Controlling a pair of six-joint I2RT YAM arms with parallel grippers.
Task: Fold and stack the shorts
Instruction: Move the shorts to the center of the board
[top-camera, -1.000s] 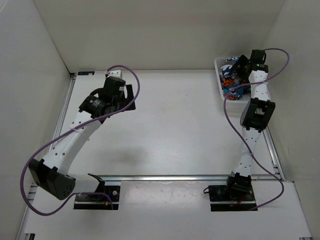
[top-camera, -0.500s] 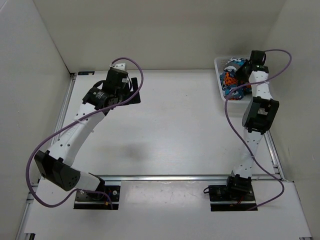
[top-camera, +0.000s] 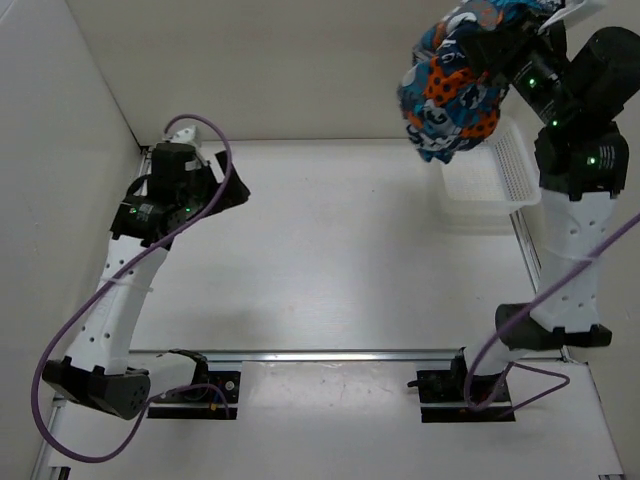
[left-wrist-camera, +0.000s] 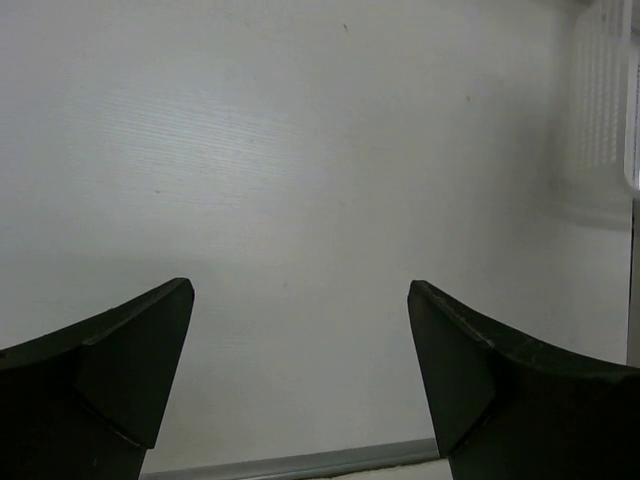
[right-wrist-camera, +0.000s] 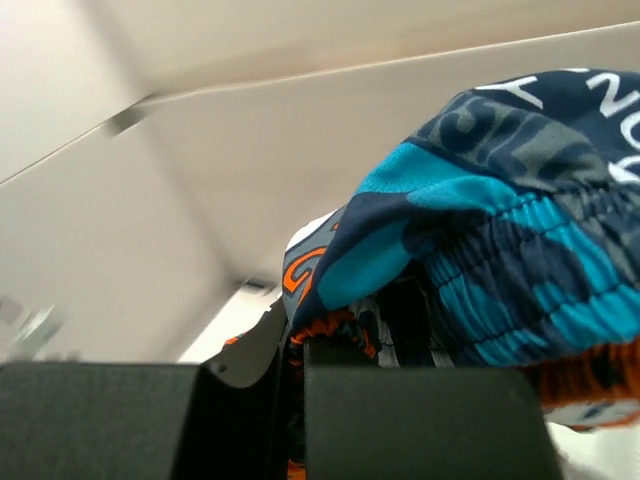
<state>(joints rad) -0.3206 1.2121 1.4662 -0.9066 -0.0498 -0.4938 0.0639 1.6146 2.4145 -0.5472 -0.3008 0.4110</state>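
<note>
The shorts (top-camera: 452, 88), a bunched patchwork bundle of navy, teal, orange and white, hang high in the air at the back right, above the table. My right gripper (right-wrist-camera: 290, 365) is shut on a fold of the shorts (right-wrist-camera: 520, 220), with orange-edged cloth pinched between its dark fingers; in the top view it shows in front of the bundle. My left gripper (top-camera: 228, 188) stands open at the far left of the table, well above the bare white surface. In the left wrist view, the left gripper (left-wrist-camera: 300, 290) has nothing between its fingers.
A white perforated basket (top-camera: 495, 175) stands at the table's back right, below the hanging shorts; its edge shows as the basket (left-wrist-camera: 603, 90) in the left wrist view. White walls enclose the left, back and right. A metal rail (top-camera: 340, 355) runs along the near edge.
My right gripper has shut on the shorts in the basket and lifted them high above it. My left arm has swung left and back, still open.
</note>
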